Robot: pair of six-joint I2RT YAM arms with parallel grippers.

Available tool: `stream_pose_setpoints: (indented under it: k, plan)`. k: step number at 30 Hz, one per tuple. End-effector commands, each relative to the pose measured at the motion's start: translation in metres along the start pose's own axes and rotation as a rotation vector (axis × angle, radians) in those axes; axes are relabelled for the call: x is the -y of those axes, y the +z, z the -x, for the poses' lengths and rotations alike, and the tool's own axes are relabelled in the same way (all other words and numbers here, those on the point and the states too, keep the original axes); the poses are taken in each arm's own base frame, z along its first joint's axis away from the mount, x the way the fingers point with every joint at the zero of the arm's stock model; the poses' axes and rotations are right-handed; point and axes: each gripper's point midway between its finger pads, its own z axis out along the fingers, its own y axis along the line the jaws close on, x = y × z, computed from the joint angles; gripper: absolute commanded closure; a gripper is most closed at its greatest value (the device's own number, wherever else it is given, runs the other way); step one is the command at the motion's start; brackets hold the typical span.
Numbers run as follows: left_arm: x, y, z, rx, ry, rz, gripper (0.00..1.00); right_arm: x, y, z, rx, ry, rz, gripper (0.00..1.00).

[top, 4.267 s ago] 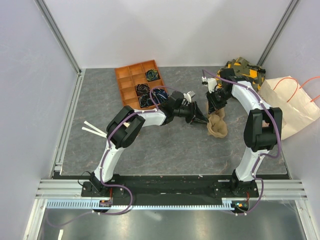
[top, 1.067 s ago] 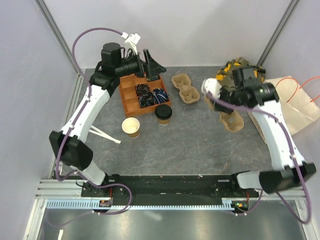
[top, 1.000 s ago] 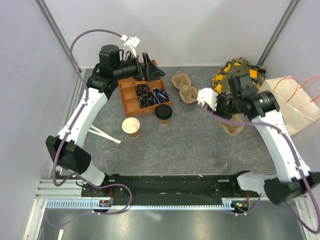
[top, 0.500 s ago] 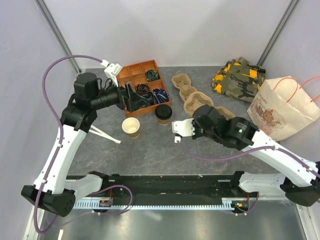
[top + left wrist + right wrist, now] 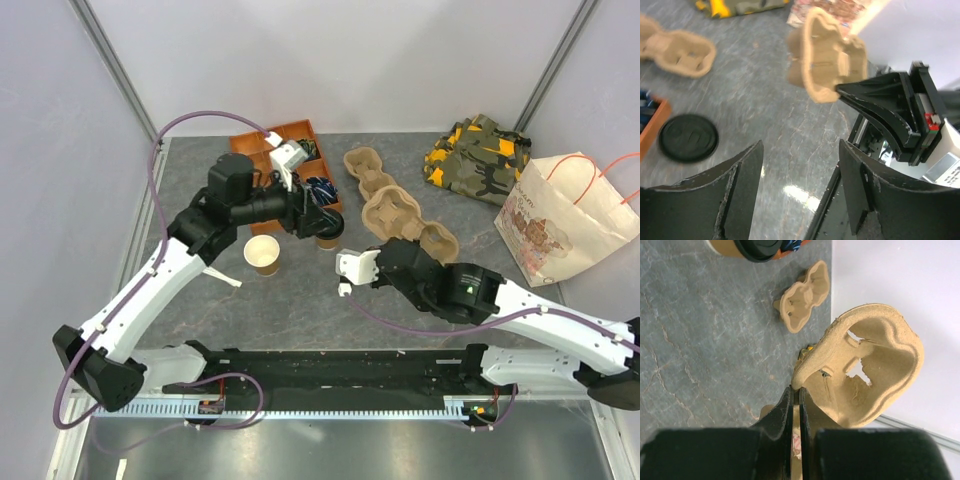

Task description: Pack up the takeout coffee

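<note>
The left claw point(image 5: 800, 146) stands with its fingers well apart and nothing between them; the takeout coffee point(image 5: 688, 138) sits upright on the counter point(image 5: 330, 300) just ahead of it, off to the outside of the left finger point(image 5: 735, 190) rather than in the gap; from above the claw hangs right over the cup's far side. The right claw point(image 5: 795, 395) is pinched tight on the rim of a pulp carrier point(image 5: 875, 375), holding it tilted on edge; the coffee lies off to this claw's left, apart from it. Further out, a second carrier point(image 5: 367, 172) lies flat beside an orange divided tray point(image 5: 262, 160); an unlidded cup point(image 5: 262, 255) stands near the coffee; a camouflage cloth point(image 5: 480, 150) and a paper bag point(image 5: 560, 225) sit at the far right.
</note>
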Motion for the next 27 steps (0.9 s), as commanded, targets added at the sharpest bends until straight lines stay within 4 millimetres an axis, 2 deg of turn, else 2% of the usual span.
stream_pose_setpoints:
  k: [1,5,6,11,18,22,27]
  plan:
    - [0.021,0.024,0.023,0.076,0.208,-0.035,0.32,0.015,-0.015,0.003,0.059,0.059,-0.089,1.00]
    - [0.013,0.046,0.021,0.051,0.166,-0.001,0.35,0.013,-0.024,0.005,0.108,0.027,-0.098,1.00]
    - [0.015,0.046,0.028,0.062,0.170,-0.005,0.35,0.011,-0.025,0.003,0.109,0.009,-0.101,1.00]
    - [0.033,0.054,0.038,0.062,0.184,-0.078,0.36,0.005,-0.025,-0.003,0.115,-0.042,-0.110,1.00]
    - [0.052,0.067,0.022,-0.013,0.033,-0.181,0.35,0.001,-0.023,-0.008,0.085,-0.080,-0.135,1.00]
    - [0.049,0.080,0.011,-0.052,-0.037,-0.178,0.35,0.001,-0.025,-0.007,0.094,-0.079,-0.143,1.00]
    - [0.048,0.086,0.007,-0.062,-0.072,-0.167,0.38,-0.001,-0.026,-0.008,0.098,-0.077,-0.151,1.00]
